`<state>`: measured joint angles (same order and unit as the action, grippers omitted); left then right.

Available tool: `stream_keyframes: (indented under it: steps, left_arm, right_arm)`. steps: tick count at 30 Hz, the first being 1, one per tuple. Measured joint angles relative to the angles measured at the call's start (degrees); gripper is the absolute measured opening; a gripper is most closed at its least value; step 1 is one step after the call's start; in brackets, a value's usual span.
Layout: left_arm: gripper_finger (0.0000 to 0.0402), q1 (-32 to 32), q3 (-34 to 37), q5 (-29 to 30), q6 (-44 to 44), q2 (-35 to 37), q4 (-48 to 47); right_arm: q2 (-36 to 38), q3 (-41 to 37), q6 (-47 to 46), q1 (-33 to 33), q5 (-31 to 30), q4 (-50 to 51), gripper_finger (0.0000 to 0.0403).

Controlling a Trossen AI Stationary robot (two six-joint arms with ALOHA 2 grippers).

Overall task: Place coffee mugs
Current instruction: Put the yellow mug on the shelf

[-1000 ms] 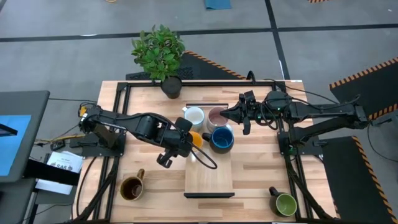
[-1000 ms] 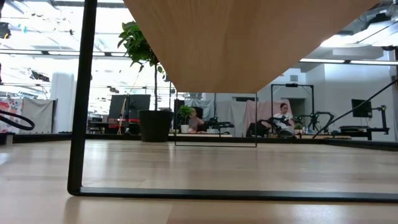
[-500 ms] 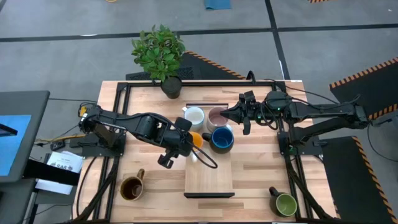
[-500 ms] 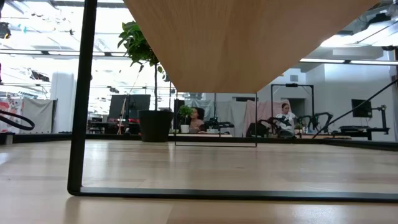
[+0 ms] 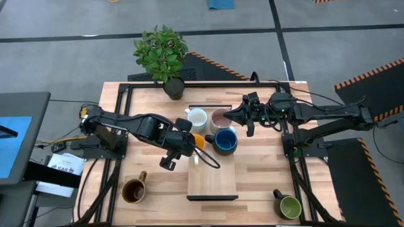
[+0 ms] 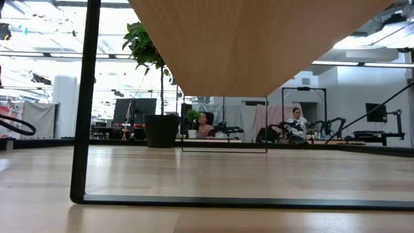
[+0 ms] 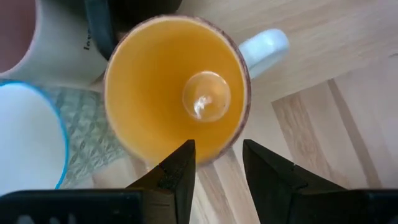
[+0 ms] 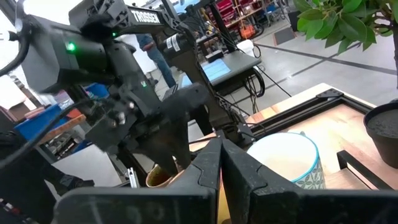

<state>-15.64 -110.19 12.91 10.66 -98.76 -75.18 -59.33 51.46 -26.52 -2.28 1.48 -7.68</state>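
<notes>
The orange mug (image 7: 177, 87) stands upright on the raised wooden shelf (image 5: 211, 180), next to the white mug (image 5: 197, 118), the pinkish mug (image 5: 218, 116) and the dark blue mug (image 5: 225, 140). My left gripper (image 7: 217, 158) is open and points steeply down over the orange mug's rim. One fingertip is above the mug's inside, the other outside, with a small gap between them. My right gripper (image 5: 231, 116) is shut and level at the pinkish mug's right side. A brown mug (image 5: 134, 189) and a green mug (image 5: 288, 206) stand on the table near its front edge.
A potted plant (image 5: 162, 53) stands at the table's far edge. Black frame bars (image 6: 87, 97) carry the shelf above the table top. The shelf's near half is bare wood. People sit in the room beyond the table.
My left gripper has opened a little above the orange mug. The mugs and my right arm have kept still.
</notes>
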Motion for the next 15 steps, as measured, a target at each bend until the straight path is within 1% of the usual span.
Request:
stream_keyframes:
  steps: [6, 9, 12, 15]
  left_arm:
    - [0.0119, 0.0, -1.8, 1.8, -2.8, 3.0, -0.8]
    - [0.0114, 0.0, -1.8, 1.9, -6.5, 5.4, -0.7]
    - [0.0086, -0.1, 0.7, 1.9, -11.9, 8.4, 0.7]
    - [0.003, -1.4, 7.4, 2.7, -18.1, 12.8, 6.2]
  right_arm:
    - [0.0, 0.0, 0.0, 0.0, 0.0, 0.7, 0.004]
    - [0.0, 0.0, 0.0, 0.0, 0.0, 0.9, 0.004]
    - [0.0, 0.0, 0.0, 0.0, 0.0, 1.4, 0.004]
    - [0.0, 0.0, 0.0, 0.0, 0.0, 1.7, 0.004]
